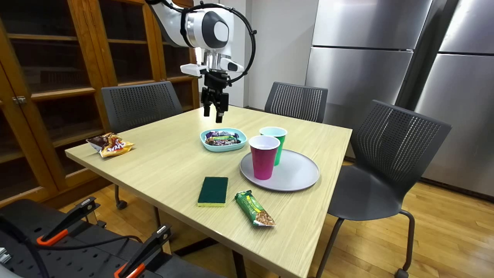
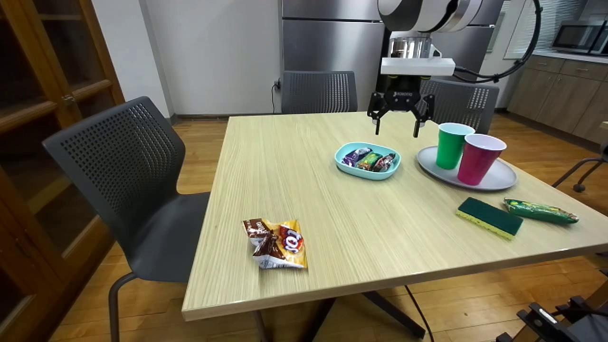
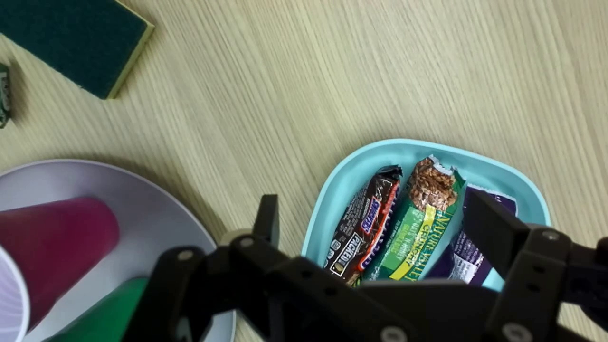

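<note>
My gripper (image 1: 213,115) is open and empty, pointing down above the table; it also shows in an exterior view (image 2: 396,132) and the wrist view (image 3: 374,211). It is nearest to a turquoise dish (image 2: 363,175), which lies below it and is not touched. In the wrist view the dish (image 3: 403,142) holds a dark Snickers bar (image 3: 365,223), a green Nature Valley bar (image 3: 420,223) and a purple wrapped bar (image 3: 468,251). One finger overlaps the purple bar in that view. The gripper body hides the near ends of the bars.
A grey plate (image 1: 297,177) bears a magenta cup (image 1: 263,164) and a green cup (image 2: 449,149). A green sponge (image 1: 213,190) and another green bar (image 1: 252,208) lie near the plate. A brown-yellow snack bag (image 2: 280,244) lies near a table edge. Chairs (image 1: 382,154) surround the table.
</note>
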### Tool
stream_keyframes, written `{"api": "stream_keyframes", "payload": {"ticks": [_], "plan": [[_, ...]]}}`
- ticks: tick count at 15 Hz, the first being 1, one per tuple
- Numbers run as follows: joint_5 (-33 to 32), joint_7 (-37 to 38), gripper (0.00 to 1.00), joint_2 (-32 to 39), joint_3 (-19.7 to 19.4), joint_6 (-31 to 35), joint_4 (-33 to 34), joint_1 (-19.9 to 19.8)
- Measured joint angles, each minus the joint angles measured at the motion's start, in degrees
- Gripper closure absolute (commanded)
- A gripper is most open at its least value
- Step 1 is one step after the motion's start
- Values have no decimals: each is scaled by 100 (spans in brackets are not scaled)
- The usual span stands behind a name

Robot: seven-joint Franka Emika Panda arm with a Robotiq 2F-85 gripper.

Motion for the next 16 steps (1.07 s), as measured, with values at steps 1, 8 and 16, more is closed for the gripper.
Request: {"api": "stream_keyframes", "payload": {"ticks": [1, 8, 16], "plan": [[0, 0, 0, 0, 0, 0, 1, 0], [-190, -194, 0, -44, -1, 321, -135, 8], [-825, -1325, 0, -1097, -53, 2043, -1851, -23]]}}
